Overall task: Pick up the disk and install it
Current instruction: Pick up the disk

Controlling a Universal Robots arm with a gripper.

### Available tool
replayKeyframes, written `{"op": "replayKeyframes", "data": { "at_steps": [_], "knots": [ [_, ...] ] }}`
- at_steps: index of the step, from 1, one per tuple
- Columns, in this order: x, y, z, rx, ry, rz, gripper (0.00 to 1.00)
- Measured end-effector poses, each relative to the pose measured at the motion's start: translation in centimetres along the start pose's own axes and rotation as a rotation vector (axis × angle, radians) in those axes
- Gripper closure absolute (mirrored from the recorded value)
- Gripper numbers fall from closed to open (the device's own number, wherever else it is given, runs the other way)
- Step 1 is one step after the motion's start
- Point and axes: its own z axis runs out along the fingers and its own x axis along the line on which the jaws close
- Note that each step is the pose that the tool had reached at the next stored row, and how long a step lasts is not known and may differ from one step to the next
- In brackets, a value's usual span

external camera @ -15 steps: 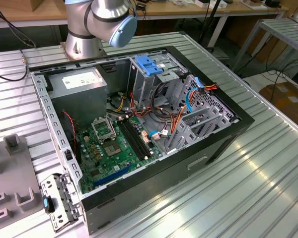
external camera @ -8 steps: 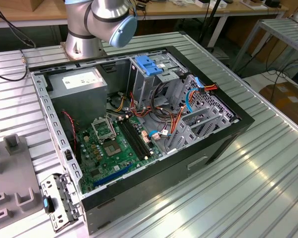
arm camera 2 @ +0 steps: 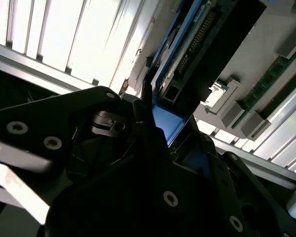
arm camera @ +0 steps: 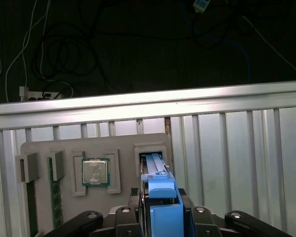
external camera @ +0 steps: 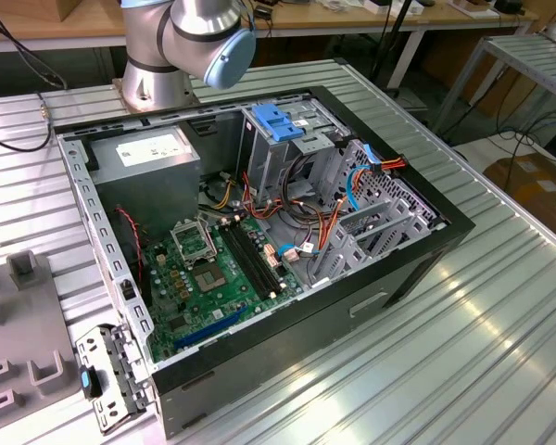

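- On the grey tray (arm camera: 64,143), in the first wrist view, the disk (arm camera: 155,168) stands on its thin edge. It is in a slot at one end of the tray, just beside the pocket with the square chip (arm camera: 95,172).
- The gripper (arm camera: 164,197) sits around the disk's blue rail. Its black jaws are one on each side, pressed close to the blue plastic with no gap to see, so they have hold of the disk.
- The far end of the disk sits inside the tray slot.
- Green memory sticks (arm camera: 52,197) stand at the other end of the tray, well apart from the disk.
- In the second wrist view, the disk's blue rail and plug pins show, running out from between the jaws over the tray.
- In the exterior view, the tray lies on the ribbed metal table (external camera: 463,371), and the open computer case (external camera: 380,287) is beside the tray.
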Motion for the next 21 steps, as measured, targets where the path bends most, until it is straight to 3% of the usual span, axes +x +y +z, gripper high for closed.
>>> {"op": "replayKeyframes", "data": {
  "at_steps": [21],
  "knots": [
    [0.41,-0.06,0.19,0.0016,-0.0003,0.0,0.58]
  ]
}}
